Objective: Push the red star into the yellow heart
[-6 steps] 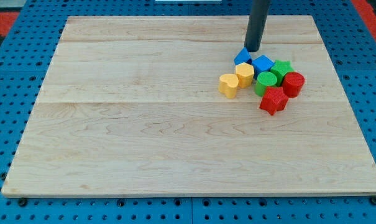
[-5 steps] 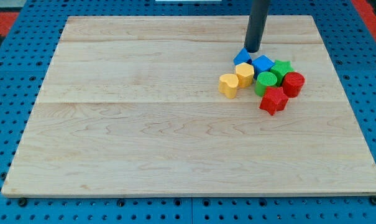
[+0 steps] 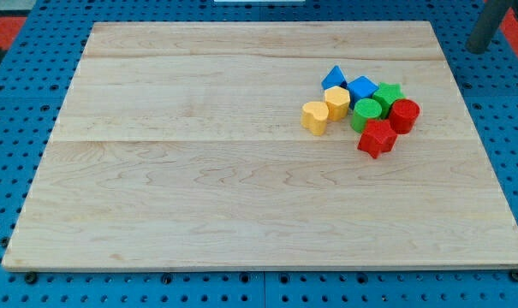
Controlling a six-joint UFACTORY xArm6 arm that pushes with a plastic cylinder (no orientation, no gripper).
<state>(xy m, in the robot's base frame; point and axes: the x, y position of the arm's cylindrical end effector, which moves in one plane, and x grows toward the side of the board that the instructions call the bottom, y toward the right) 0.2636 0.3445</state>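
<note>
The red star [image 3: 377, 137] lies on the wooden board [image 3: 199, 171] at the lower right of a tight cluster of blocks. The yellow heart [image 3: 315, 117] sits at the cluster's left edge, apart from the star, with the green cylinder [image 3: 366, 113] near the line between them. My tip [image 3: 479, 48] is at the view's top right, off the board's right edge over the blue pegboard, far from all blocks.
The cluster also holds a yellow block [image 3: 337, 102] touching the heart, a blue triangle [image 3: 333, 78], a blue block [image 3: 361, 88], a green star [image 3: 387, 94] and a red cylinder [image 3: 404, 115].
My tip has jumped from just above the blue triangle to the view's top right corner, beyond the board. No block has moved.
</note>
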